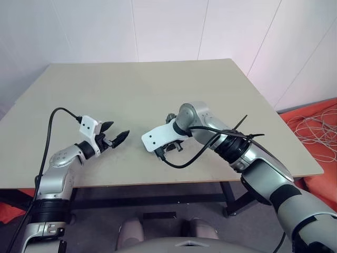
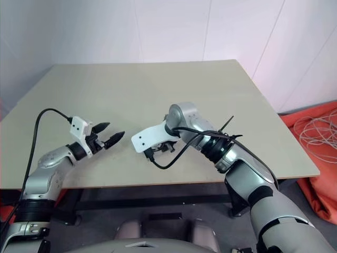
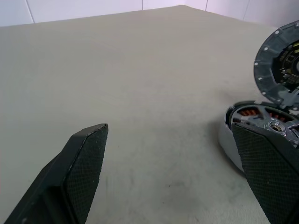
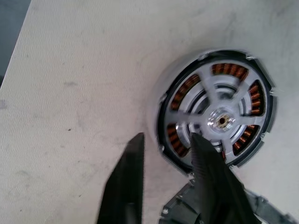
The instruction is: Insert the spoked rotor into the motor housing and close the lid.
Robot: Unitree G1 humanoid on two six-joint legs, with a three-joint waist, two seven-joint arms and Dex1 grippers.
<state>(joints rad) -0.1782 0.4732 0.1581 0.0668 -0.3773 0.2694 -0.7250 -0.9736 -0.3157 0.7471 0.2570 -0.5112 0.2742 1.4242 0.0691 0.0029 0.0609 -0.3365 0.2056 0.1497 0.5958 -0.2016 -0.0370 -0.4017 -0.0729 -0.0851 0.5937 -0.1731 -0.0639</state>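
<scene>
The insertion step looks finished, judging by how the parts lie: the spoked rotor (image 4: 216,94) sits flat inside the motor housing (image 4: 229,71), its silver spokes and small hub centred, with the coppery windings showing through the gaps between spokes. The housing rests on the table (image 1: 158,89), underneath the right arm's wrist. The right gripper (image 4: 167,137) points steeply down at the housing. Its fingers are partly apart, one outside the housing's rim over bare table and the other overlapping the rim's edge, and it has hold of nothing that I can make out. The left gripper (image 1: 118,129) hangs just to the robot's left of the housing, aimed toward it, spread wide and empty. In the left wrist view a dark round disc with small studs around its edge stands tilted up just beyond the housing. I take this for the lid (image 3: 273,56), though what props it there cannot be told. What remains, then, is closing. The next move calls for getting a hold on that disc, bringing it level and centred over the housing, and lowering it squarely so it seats all around the rim. The risks are that the lid goes down cocked on one side, or that the housing gets nudged along the table.
</scene>
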